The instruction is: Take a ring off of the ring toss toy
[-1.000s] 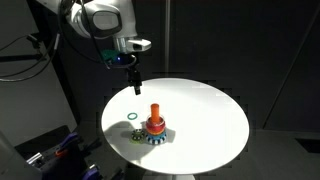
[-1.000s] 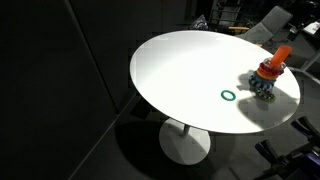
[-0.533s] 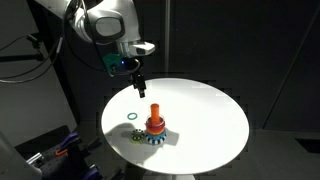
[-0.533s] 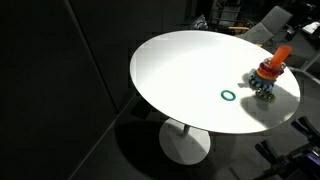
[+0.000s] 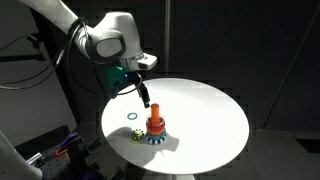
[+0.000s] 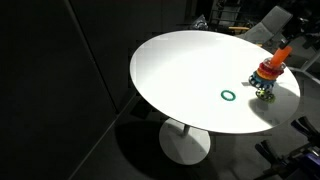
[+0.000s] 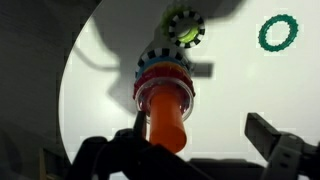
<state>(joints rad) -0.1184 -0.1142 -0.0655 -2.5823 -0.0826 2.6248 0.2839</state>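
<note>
The ring toss toy [image 5: 155,127] stands on the round white table [image 5: 210,115]: an upright orange peg with red rings round it on a black-and-white patterned base with teal. It also shows in an exterior view [image 6: 268,76] and fills the wrist view [image 7: 165,95]. A green ring [image 5: 132,117] lies flat on the table beside the toy, also seen in an exterior view [image 6: 228,96] and the wrist view [image 7: 278,32]. My gripper [image 5: 146,100] hangs just above the peg's top, open and empty, its fingers [image 7: 200,140] spread with the peg near the left one.
The table [image 6: 190,70] stands on a single pedestal in a dark room. Black curtains and cables are behind it. Black-and-purple equipment [image 5: 55,150] sits low beside the table.
My gripper has moved from behind the green ring toward the toy and lower, now just above the orange peg. The toy and green ring have not moved.
</note>
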